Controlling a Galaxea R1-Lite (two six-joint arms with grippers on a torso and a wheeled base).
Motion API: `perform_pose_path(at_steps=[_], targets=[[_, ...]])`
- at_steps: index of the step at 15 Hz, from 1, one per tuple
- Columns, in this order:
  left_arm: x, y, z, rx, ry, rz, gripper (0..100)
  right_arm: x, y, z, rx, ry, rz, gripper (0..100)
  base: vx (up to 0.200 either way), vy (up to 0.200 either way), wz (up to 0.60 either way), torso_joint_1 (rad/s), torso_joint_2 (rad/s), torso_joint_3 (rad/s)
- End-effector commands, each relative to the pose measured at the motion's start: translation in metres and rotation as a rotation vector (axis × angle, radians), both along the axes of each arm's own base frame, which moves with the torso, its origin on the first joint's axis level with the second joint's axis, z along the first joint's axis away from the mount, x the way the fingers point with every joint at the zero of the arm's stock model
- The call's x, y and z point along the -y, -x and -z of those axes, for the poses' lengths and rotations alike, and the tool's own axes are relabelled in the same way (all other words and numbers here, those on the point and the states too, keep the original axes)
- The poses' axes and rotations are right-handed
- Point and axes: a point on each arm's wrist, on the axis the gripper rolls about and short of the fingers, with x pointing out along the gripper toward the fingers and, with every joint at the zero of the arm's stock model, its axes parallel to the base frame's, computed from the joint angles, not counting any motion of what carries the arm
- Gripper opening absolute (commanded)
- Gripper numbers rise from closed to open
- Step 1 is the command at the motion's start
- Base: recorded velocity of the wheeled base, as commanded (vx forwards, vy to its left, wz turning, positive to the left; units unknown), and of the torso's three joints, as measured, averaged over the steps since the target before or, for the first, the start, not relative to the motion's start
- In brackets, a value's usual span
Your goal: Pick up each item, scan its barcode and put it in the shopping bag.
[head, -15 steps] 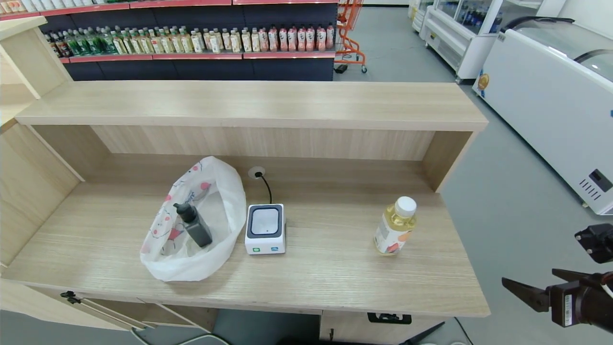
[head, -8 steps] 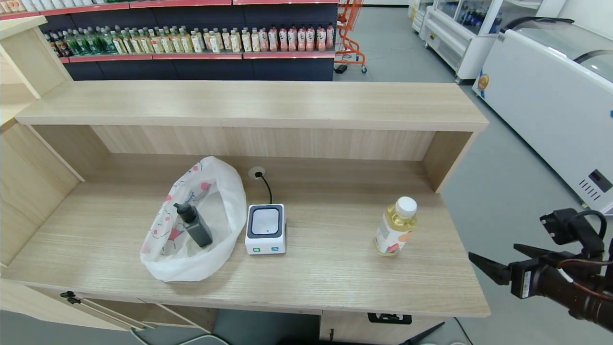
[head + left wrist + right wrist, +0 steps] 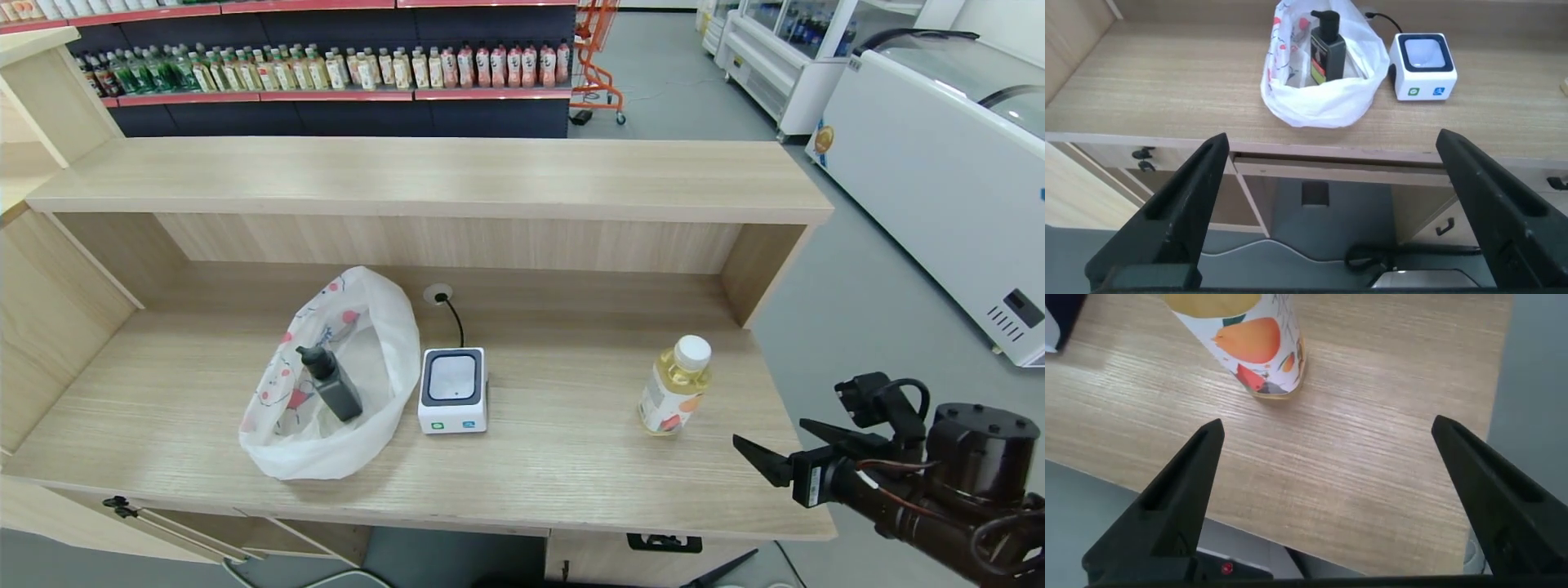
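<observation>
A yellow drink bottle [image 3: 676, 385] with a white cap and fruit label stands upright on the right part of the wooden counter [image 3: 555, 449]; its lower part shows as the bottle [image 3: 1249, 343] in the right wrist view. My right gripper [image 3: 788, 445] hovers open over the counter's right front corner, short of the bottle, nothing between its fingers. The white shopping bag [image 3: 326, 392] lies open on the left with a dark pump bottle [image 3: 331, 384] inside. The white barcode scanner [image 3: 452, 389] sits beside it. My left gripper [image 3: 1335, 204] stands open in front of the counter's front edge, facing the bag [image 3: 1323, 73].
A raised shelf [image 3: 424, 175] and side walls box in the counter's back and left. The scanner's cable [image 3: 453, 314] runs to a hole behind it. A white chest freezer [image 3: 939, 163] stands on the floor to the right.
My right arm has moved left and forward from beyond the counter's right edge to over its front right corner, closer to the yellow bottle. Nothing on the counter has moved.
</observation>
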Motion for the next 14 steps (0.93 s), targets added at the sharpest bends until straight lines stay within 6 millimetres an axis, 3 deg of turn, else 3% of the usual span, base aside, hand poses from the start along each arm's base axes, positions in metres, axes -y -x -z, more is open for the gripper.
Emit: perform_pose_path(at_steps=[1, 14], targets=[[0.000, 0.000, 0.000, -0.001, 0.000, 0.000, 100, -0.011, -0.008, 0.016, -0.041, 0.004, -0.041, 100, 0.000, 0.000, 0.00, 0.000, 0.00, 0.000], [0.000, 0.000, 0.000, -0.001, 0.000, 0.000, 100, -0.046, -0.063, 0.019, 0.101, 0.034, -0.095, 100, 0.000, 0.000, 0.00, 0.000, 0.00, 0.000]])
